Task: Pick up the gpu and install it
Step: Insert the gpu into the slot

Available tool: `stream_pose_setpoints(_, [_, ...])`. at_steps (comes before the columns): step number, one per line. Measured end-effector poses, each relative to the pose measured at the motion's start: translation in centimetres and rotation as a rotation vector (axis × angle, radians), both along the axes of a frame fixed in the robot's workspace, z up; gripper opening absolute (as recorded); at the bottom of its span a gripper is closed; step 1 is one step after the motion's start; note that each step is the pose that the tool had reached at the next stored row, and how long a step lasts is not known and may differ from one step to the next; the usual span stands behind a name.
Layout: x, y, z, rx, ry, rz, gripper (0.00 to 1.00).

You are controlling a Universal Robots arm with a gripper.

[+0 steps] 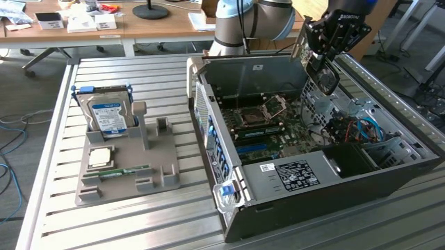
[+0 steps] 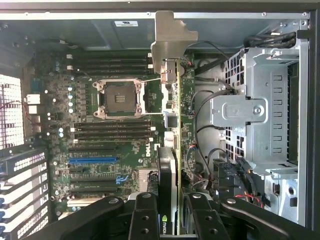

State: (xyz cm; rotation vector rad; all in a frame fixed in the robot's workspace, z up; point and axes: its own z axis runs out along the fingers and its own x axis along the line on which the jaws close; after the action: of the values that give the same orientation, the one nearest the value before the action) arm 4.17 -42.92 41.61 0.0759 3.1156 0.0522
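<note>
above the open computer case (image 1: 389, 172) on the slatted metal counter (image 1: 125, 219), the claw (image 1: 325, 52) pinched the gpu (image 1: 323, 74) between its two black fingers (image 2: 145, 220). it gripped the upper edge near the middle, so the card hung on edge below the claw, over the green motherboard (image 2: 115, 145). in the wrist view the card ran straight out from the claw, its silver bracket (image 2: 172, 35) at the far end. a hard drive (image 1: 108, 112) stood in a gray tray (image 1: 163, 174), well apart toward the exterior view's left.
</note>
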Motion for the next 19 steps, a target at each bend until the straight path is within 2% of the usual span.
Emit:
stream_pose_setpoints(9, [0.0, 0.0, 0.0, 0.0, 0.0, 0.006, 0.27])
stream_pose_setpoints(19, [-0.11, 0.0, -0.01, 0.0, 0.0, 0.053, 0.27])
